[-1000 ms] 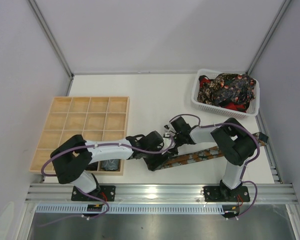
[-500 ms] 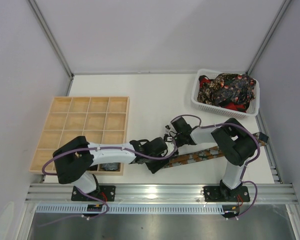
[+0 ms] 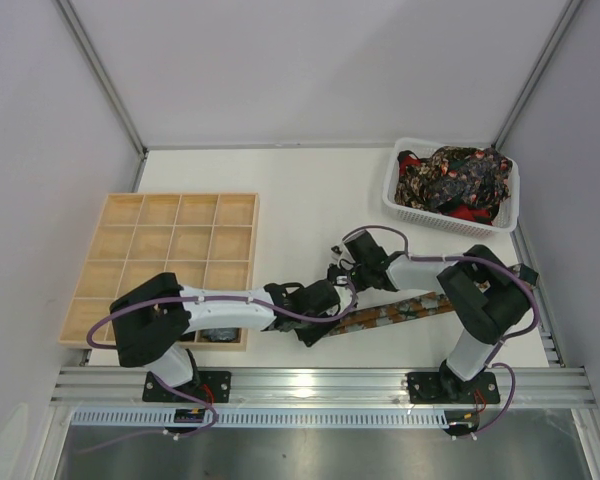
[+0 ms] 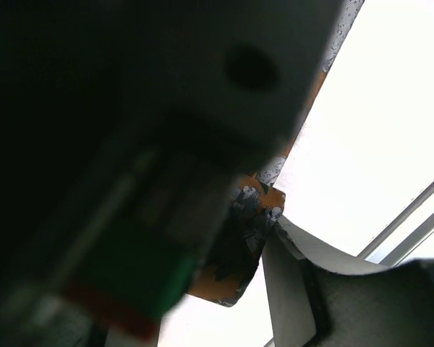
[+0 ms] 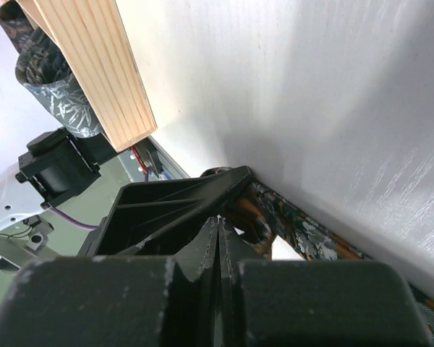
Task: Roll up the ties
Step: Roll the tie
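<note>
One tie (image 3: 395, 313), orange-brown with dark leaf print, lies flat along the near table edge. Its left end (image 4: 249, 224) curls up beside one pale finger (image 4: 286, 289) of my left gripper (image 3: 313, 322), whose jaws stand apart around that end. My right gripper (image 3: 342, 285) is shut, with nothing seen between its pads; its tips (image 5: 220, 228) hover just above the curled end (image 5: 304, 228), against the left gripper's ribbed finger (image 5: 173, 206). A blurred dark mass hides the left gripper's other finger in the left wrist view.
A white mesh basket (image 3: 395, 205) at the back right holds a heap of more ties (image 3: 450, 180). The pale wooden grid tray (image 3: 110, 255) sits on the left, with one dark coiled tie (image 3: 220, 330) in a near cell, also seen beside the tray's edge (image 5: 94, 65).
My left arm has barely moved at the tie's left end, and its jaws have narrowed. The right gripper stays shut in nearly the same place.
</note>
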You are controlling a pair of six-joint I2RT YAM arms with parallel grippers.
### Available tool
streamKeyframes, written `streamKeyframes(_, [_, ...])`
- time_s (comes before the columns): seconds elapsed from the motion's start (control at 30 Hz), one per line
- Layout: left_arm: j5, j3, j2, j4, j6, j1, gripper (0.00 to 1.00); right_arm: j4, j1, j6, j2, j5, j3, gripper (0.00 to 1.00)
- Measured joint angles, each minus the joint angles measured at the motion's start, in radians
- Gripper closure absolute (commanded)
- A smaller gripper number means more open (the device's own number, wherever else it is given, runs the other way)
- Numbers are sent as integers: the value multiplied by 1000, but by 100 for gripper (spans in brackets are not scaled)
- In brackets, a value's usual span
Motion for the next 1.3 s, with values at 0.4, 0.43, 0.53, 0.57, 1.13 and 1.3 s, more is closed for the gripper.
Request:
streamKeyframes(0.4, [-3,4,5,-1,-16,-4,56,6,43,21,0,27,-32,97])
streamKeyframes(0.43, [-3,5,5,-1,-16,-4,56,8,44,22,0,28,-32,97])
streamKeyframes(0.53, [-4,7,8,-2,-16,-4,61,7,44,21,2,28,-33,97])
streamKeyframes(0.57, [-4,8,10,-3,-16,-4,60,6,44,21,4,28,-34,97])
streamKeyframes(1.13, [0,-32,-37,11,-26,-10,11,26,48,-49,63,57,-40,100])
streamKeyframes(1.3, [28,-68,-178,-79,-71,26,12,37,47,-70,71,44,-40,100])
